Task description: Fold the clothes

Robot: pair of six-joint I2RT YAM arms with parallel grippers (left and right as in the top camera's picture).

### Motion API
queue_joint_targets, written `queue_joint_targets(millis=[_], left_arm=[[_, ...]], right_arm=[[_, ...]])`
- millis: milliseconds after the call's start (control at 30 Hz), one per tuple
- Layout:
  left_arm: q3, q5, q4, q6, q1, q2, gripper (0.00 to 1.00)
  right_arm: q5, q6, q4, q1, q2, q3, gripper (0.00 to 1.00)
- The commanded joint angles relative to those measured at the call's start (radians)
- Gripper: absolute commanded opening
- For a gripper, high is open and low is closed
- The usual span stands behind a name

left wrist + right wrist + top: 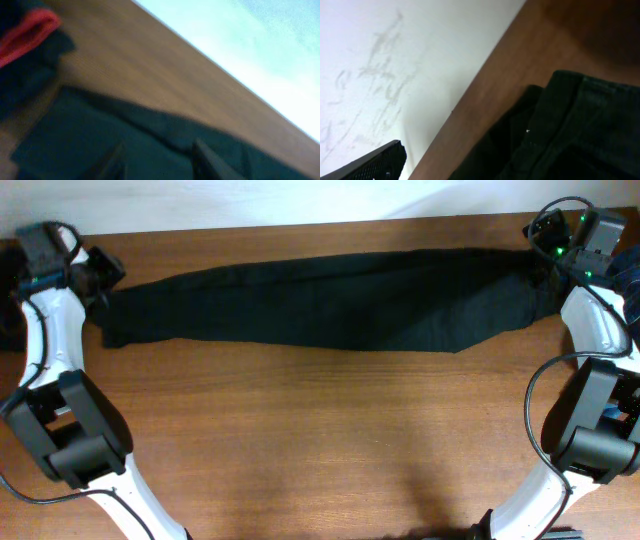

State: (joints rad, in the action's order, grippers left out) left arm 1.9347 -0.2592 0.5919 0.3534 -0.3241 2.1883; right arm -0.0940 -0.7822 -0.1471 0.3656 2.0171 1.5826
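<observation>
so the black jeans [330, 305] are being shown stretched out in one long dark strip along the far edge of the table [320, 440], running nearly from the far left corner to the far right corner. The strip is being seen fairly flat, a bit wider through the middle, and narrower at its left end

the left gripper [100, 280] is being seen right at the left end of the strip, by the far left corner. Its own camera is being blurred badly: dark cloth [125, 145] is being shown low in the frame with bare wood beyond it, and something red [27, 32] is being caught in the upper left corner. Those jaws are still parted and closing, not yet pinching fabric

the right gripper [548, 260] is being seen over the other end of the strip, near the far right corner. In its wrist view a stitched hem of the jeans [570, 130] is being shown lying on the wood, while one finger [375, 162] is being shown way off at the frame's edge against the pale wall [395, 60], clear of the cloth, so these jaws are being read as spread wide with nothing pinched
</observation>
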Motion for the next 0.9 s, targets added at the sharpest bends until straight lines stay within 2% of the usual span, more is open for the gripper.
queue_joint_targets(millis=[0, 67, 100, 200, 300, 600, 700, 867], left_arm=[[0.079, -0.014, 0.092, -0.057, 0.037, 0.005, 0.19], [0.091, -0.014, 0.148, -0.056, 0.061, 0.005, 0.02], [0.09, -0.014, 0.171, -0.056, 0.075, 0.005, 0.01], [0.076, 0.036, 0.238, -0.056, 0.122, 0.008, 0.03], [0.062, 0.089, 0.292, -0.062, 0.172, 0.011, 0.08], [0.06, 0.095, 0.326, -0.125, 0.319, 0.016, 0.16], [0.06, 0.104, 0.334, -0.147, 0.36, 0.017, 0.16], [0.06, 0.143, 0.345, -0.15, 0.4, 0.017, 0.17]], right_arm=[[0.027, -0.114, -0.018, 0.006, 0.01, 0.029, 0.99], [0.028, -0.183, -0.039, 0.002, 0.014, 0.029, 0.99], [0.027, -0.216, -0.052, 0.001, 0.017, 0.029, 0.99], [0.027, -0.279, -0.105, -0.001, 0.021, 0.029, 0.99], [0.027, -0.278, -0.153, -0.006, 0.021, 0.029, 0.99], [0.018, -0.271, -0.303, -0.006, 0.021, 0.042, 0.99], [0.028, -0.158, -0.39, -0.014, 0.021, 0.117, 0.99], [0.203, -0.006, -0.658, -0.044, 0.021, 0.328, 0.98]])
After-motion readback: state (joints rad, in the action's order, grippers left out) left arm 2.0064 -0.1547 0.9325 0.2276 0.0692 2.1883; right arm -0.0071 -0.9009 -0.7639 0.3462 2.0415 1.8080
